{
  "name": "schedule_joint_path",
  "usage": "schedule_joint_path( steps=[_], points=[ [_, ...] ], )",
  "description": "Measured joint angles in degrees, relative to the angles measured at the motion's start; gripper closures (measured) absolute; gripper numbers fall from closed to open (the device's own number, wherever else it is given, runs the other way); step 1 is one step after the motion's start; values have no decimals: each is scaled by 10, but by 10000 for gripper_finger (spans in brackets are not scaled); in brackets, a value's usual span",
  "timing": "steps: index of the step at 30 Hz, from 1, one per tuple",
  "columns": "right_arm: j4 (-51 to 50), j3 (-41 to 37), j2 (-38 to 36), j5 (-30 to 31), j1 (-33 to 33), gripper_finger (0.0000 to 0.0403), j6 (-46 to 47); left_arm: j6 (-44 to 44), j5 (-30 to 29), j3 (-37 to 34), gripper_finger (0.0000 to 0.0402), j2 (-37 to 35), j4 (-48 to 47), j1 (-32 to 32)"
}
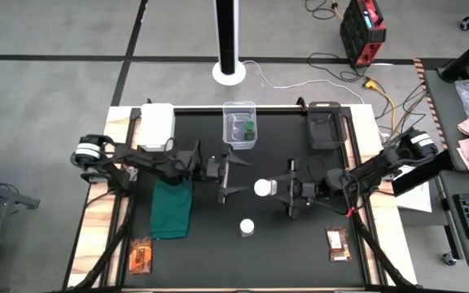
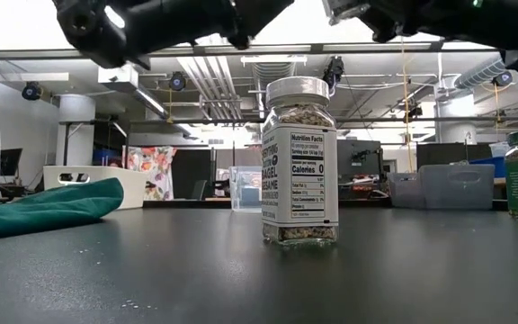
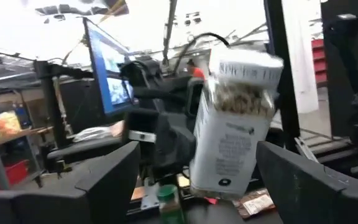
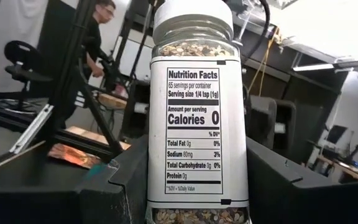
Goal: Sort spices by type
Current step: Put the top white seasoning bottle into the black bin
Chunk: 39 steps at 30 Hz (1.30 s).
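The right gripper (image 1: 277, 188) holds a white-lidded jar (image 1: 262, 188) in its fingers, lifted over the middle of the worktop (image 1: 210, 260); the likely step is handing it to the left gripper, while its twin (image 1: 247, 227) stands nearer the front edge. Next it probably needs holding steady for the left fingers to close on, then releasing. The right arm reaches in low and level from the right. The left gripper (image 1: 228, 173) faces it nearby, fingers wide and empty.

High view: straight down on the table (image 1: 218, 244). Low view: level, close. Both wrist views share the white-lidded jar (image 4: 194, 112).
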Motion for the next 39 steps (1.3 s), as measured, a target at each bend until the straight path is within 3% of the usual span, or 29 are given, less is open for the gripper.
schedule_joint_path(
  steps=[7,14,22,27,31,39],
  points=[
    [33,4,5,-40,0,215,-2,-3,34,28,97,42,25,1],
    [37,12,15,-43,0,215,-15,-9,73,81,97,80,29,1],
    [35,13,19,-29,-1,215,-28,-38,132,94,97,85,29,2],
    [39,20,26,-32,-4,215,-31,-52,131,94,97,85,32,2],
    [41,34,48,-34,-10,215,-33,-38,89,93,97,85,28,1],
    [44,61,84,-33,-14,215,-42,6,84,87,99,85,28,1]
  ],
)
